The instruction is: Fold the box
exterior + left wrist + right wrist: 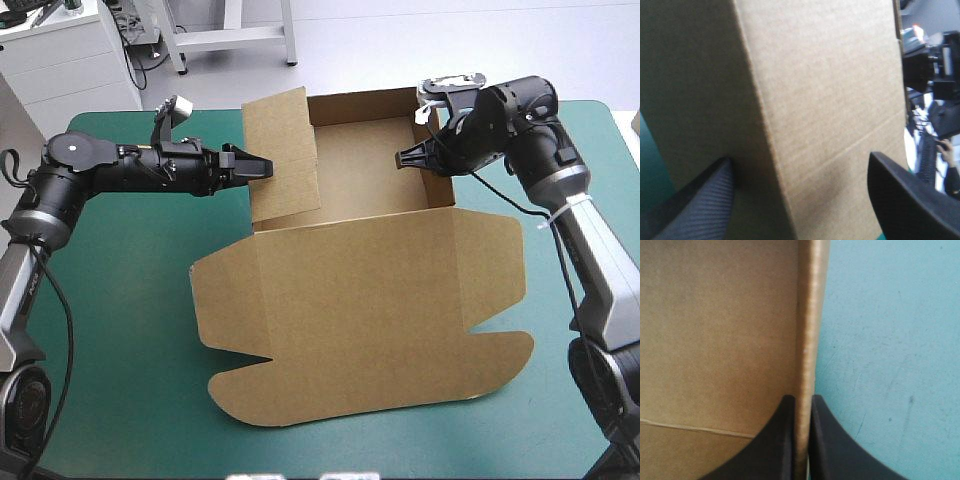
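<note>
The brown box (370, 290) lies mid-table, its lid flat toward the near edge and its tray walls raised at the far end. The left wall flap (285, 150) is folded inward over the tray. My left gripper (262, 168) meets it from the outside. In the left wrist view this gripper (800, 157) is open, a folded corner of the board (805, 100) filling the space between its fingers. My right gripper (403, 158) reaches over the right wall. In the right wrist view it (802, 397) is shut on that wall's top edge (810, 315).
The teal-green cover (120, 330) shows as a broad strip left of the box, and a narrower one (560, 400) lies to its right. The lid's rounded flaps (240, 390) reach close to the table's near edge.
</note>
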Robot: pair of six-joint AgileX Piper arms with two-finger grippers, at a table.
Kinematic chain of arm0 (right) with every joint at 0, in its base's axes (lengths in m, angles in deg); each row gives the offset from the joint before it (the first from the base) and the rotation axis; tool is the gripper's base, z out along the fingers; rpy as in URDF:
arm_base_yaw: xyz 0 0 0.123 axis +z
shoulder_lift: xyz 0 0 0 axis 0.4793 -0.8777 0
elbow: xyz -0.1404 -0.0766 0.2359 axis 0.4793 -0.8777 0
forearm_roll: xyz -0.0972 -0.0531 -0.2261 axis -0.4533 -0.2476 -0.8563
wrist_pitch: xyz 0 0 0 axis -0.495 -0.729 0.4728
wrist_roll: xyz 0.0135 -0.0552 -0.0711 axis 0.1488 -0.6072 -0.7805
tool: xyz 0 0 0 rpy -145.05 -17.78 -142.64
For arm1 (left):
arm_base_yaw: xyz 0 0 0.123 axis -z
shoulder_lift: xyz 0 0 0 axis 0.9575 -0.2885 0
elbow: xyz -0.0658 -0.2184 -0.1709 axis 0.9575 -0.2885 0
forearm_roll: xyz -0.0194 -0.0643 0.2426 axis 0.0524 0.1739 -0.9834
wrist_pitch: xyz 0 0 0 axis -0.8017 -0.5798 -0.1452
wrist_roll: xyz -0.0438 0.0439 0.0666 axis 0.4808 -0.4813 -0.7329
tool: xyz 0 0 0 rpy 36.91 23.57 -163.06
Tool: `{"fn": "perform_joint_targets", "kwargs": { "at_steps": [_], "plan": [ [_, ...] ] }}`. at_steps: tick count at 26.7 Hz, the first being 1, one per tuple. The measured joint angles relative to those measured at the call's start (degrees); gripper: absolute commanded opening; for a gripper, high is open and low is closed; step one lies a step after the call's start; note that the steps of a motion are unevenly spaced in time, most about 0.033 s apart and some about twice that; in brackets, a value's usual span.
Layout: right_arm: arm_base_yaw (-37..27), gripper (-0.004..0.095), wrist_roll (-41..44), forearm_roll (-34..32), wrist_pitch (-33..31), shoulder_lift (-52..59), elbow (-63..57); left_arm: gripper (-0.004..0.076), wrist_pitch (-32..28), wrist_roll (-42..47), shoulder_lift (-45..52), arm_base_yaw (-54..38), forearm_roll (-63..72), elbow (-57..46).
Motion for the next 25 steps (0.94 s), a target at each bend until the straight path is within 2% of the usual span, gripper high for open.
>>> {"fn": "perform_joint_targets", "kwargs": {
  "at_steps": [9, 18, 25],
  "plan": [
    [2.47, -0.0016, 1.92, -1.24, 0.22, 0.00, 0.00, 0.0523, -5.03, 19.85, 0.00, 7.92, -24.45, 5.13],
    [4.33, -0.0016, 3.15, -3.12, 0.41, 0.00, 0.00, 0.0523, -10.85, 27.99, 0.00, 11.66, -33.83, 5.14],
    [5.02, -0.0016, 3.63, -2.79, 0.70, 0.32, 0.00, 0.0523, -12.93, 29.89, 0.00, 11.80, -36.86, 5.14]
  ]
}}
